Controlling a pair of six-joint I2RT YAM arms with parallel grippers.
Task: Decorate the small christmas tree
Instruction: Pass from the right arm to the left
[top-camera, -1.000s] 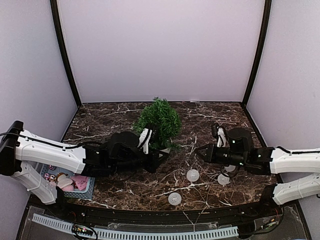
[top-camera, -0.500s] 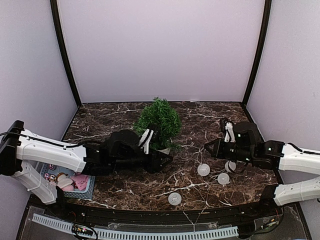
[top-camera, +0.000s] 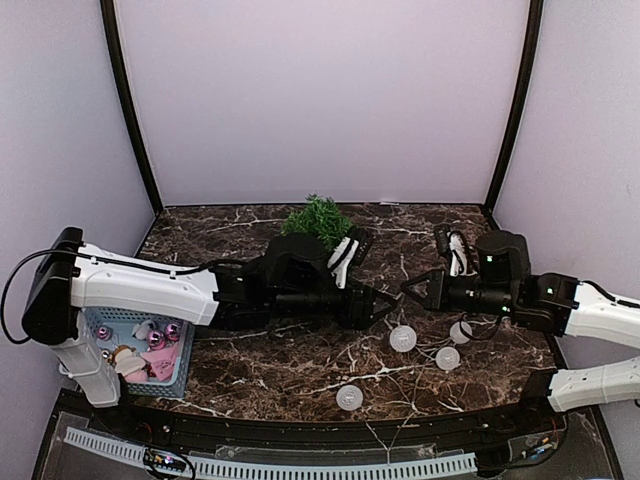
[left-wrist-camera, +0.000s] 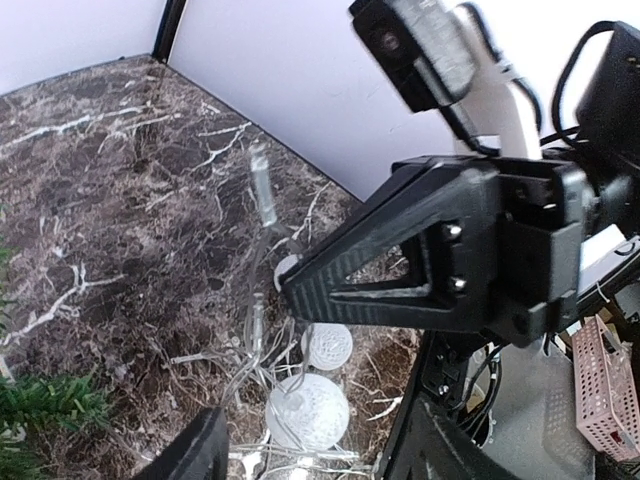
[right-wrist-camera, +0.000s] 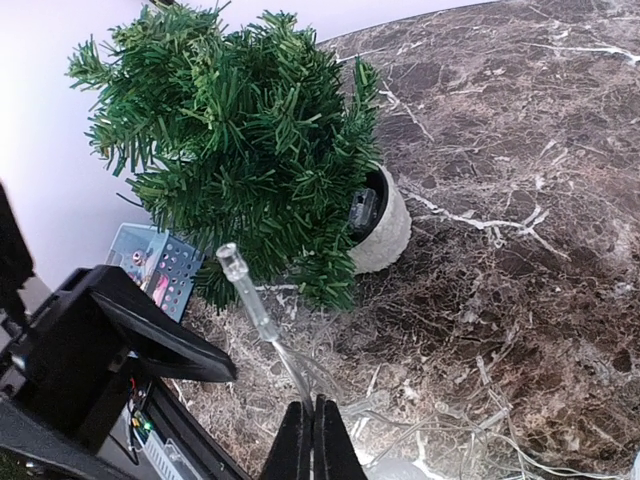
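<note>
Top external view: our right gripper (top-camera: 410, 289), pinched shut on the clear light string (right-wrist-camera: 255, 300), faces the small christmas tree (top-camera: 318, 218) and sits just right of it at centre; our left gripper (top-camera: 380, 306), jaws spread and empty, hovers just beside.

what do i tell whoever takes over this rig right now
left pincer: open, holding nothing, tip close to the right one, just right of the tree.
right pincer: shut on the clear wire of the light string, a small bulb end sticking up.
small christmas tree: upright in its white pot, back centre of the table, no decoration visible on it.
globe lights lie on the table by the left arm; baubles sit in the blue basket, front left.
done: string gripped. left: drape it on the tree, then probably the baubles.
</note>
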